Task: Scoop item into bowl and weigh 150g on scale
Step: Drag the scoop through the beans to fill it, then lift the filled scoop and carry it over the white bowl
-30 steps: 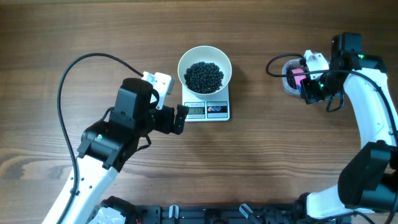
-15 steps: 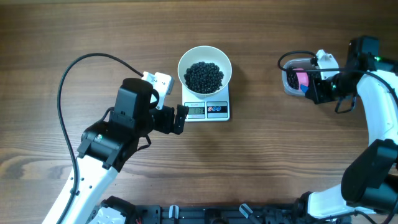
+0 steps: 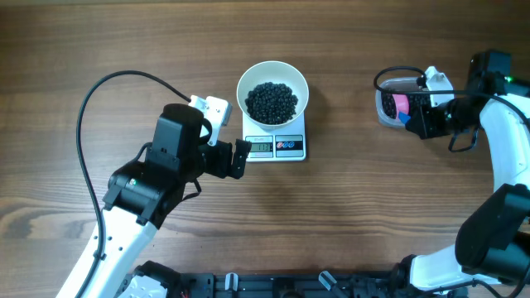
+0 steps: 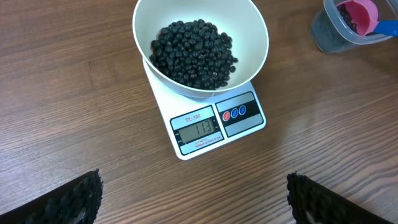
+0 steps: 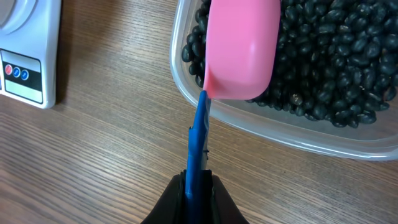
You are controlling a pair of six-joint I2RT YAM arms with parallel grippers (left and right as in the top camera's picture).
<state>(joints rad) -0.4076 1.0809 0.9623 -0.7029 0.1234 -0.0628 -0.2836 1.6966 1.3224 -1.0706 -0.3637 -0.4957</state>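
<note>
1. Left arm point(image 3: 137, 186) comes in from the bottom-left edge, with the wrist angled down and pointing right at the scale.
2. Left fingers point(image 4: 68, 199) are spread wide and hold nothing. They hang well above the worktop point(image 3: 373, 207).
3. The scale point(image 4: 205, 127) lies straight ahead of the left fingers, centred in the gap between them and close but not touching. Its display reads 113.
4. The bowl point(image 4: 252, 31) sits on the scale platform, just beyond the display as seen from the left fingers. It is upright, with a heap of black beans point(image 4: 194, 53) in the middle.
5. Right arm point(image 3: 505, 157) runs up the right edge and folds over at the top. Its wrist points left.
6. Right fingers point(image 5: 171, 202) are pressed together, pinching the blue handle point(image 5: 198, 137) at its tail end.
7. The handle runs straight out ahead of the right fingers to the pink scoop point(image 5: 242, 46). The scoop sits inside the clear tub point(image 5: 249, 118).
8. The tub is directly ahead of the right fingers and is full of black beans. I can't tell whether the scoop is loaded.
9. From the right fingers, the scale is well off ahead and to the left, with only a corner in the wrist view.
</note>
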